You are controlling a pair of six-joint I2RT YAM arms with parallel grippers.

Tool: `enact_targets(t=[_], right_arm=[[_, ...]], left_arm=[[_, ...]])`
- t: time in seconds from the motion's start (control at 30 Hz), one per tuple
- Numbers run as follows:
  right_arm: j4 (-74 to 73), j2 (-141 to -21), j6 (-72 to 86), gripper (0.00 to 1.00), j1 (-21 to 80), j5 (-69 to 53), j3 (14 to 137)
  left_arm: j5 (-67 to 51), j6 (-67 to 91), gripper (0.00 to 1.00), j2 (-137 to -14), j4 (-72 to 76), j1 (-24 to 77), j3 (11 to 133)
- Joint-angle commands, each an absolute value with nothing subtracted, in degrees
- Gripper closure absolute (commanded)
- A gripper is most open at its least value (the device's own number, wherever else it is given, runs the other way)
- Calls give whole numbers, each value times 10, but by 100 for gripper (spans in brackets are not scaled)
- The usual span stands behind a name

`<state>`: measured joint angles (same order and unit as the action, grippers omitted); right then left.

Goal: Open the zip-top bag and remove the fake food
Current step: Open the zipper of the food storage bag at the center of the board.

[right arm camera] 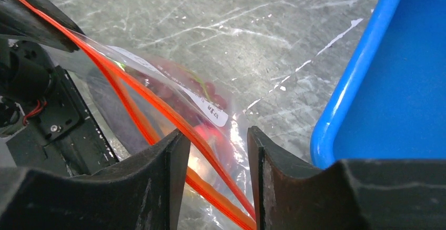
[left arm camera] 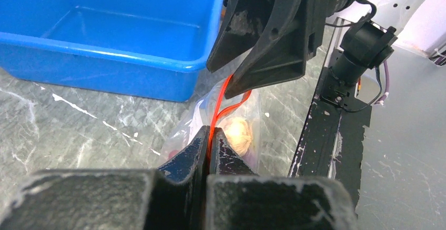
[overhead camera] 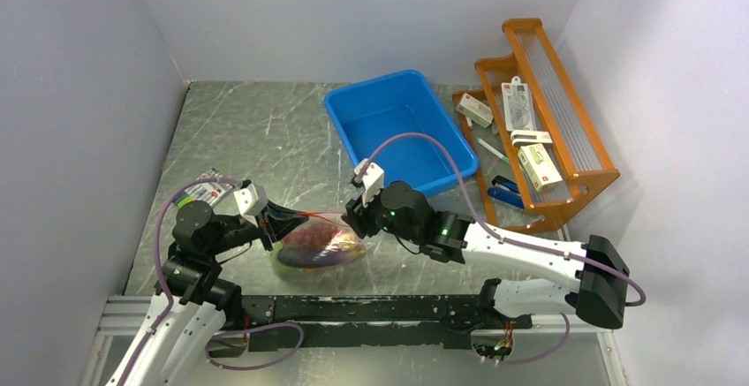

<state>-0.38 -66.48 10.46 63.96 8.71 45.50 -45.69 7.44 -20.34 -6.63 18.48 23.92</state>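
Observation:
The zip-top bag point(overhead camera: 318, 245) is held up by its zip strip near the table's front edge, between the two grippers. It holds the fake food point(overhead camera: 311, 238): purple, red and beige pieces show through the plastic. My left gripper point(overhead camera: 276, 224) is shut on the bag's red-orange zip strip point(left arm camera: 214, 126) at its left end. A beige bulb point(left arm camera: 236, 132) shows inside the bag just past my fingers. My right gripper point(overhead camera: 353, 216) is open at the bag's right end. In the right wrist view the zip strip point(right arm camera: 173, 115) runs between its spread fingers point(right arm camera: 174, 159), with the two strip halves parted there.
A blue bin point(overhead camera: 400, 127) stands behind the bag, close to my right gripper. A wooden rack point(overhead camera: 540, 121) with small boxes stands at the back right. A pack of coloured markers point(overhead camera: 201, 191) lies at the left, behind my left arm.

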Motion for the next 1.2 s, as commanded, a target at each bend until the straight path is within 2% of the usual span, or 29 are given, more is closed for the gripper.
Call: enact_targets(t=[0.0,0.17,0.23,0.33,0.37,0.4,0.43,0.47,0.6,0.7,0.73,0.93,1.0,1.1,1.17], right_arm=[[-6,-685,109,58,638,101,457],[-16,-706,106,74,638,55,472],[-14,-710,111,82,638,32,477],[-8,-712,110,87,638,3,478],[-5,-711,115,92,637,1,477],[-2,-710,125,98,638,1,475],[1,-709,137,100,638,4,473],[5,-707,154,100,637,9,470],[33,-706,202,100,638,7,451],[33,-713,231,100,638,21,449],[30,-716,240,100,637,27,452],[34,-720,268,100,638,49,451],[34,-718,270,100,638,53,449],[31,-720,258,100,638,58,451],[23,-724,250,100,637,75,457]], left_arm=[[-468,66,93,-199,-47,183,244],[-465,65,91,-205,-49,183,246],[-458,66,84,-206,-54,183,248],[-434,58,70,-202,-75,183,262],[-413,61,64,-198,-86,183,269],[-383,71,57,-192,-96,182,275],[-340,85,44,-185,-107,183,281],[-299,103,4,-178,-118,183,286],[-131,178,4,-164,-182,182,321],[6,308,4,-174,-264,183,367],[6,340,4,-182,-290,183,381],[-185,435,4,-245,-359,182,444],[-240,466,4,-227,-344,182,428],[-333,547,4,-170,-253,177,341],[-323,541,4,-140,-310,169,327]])
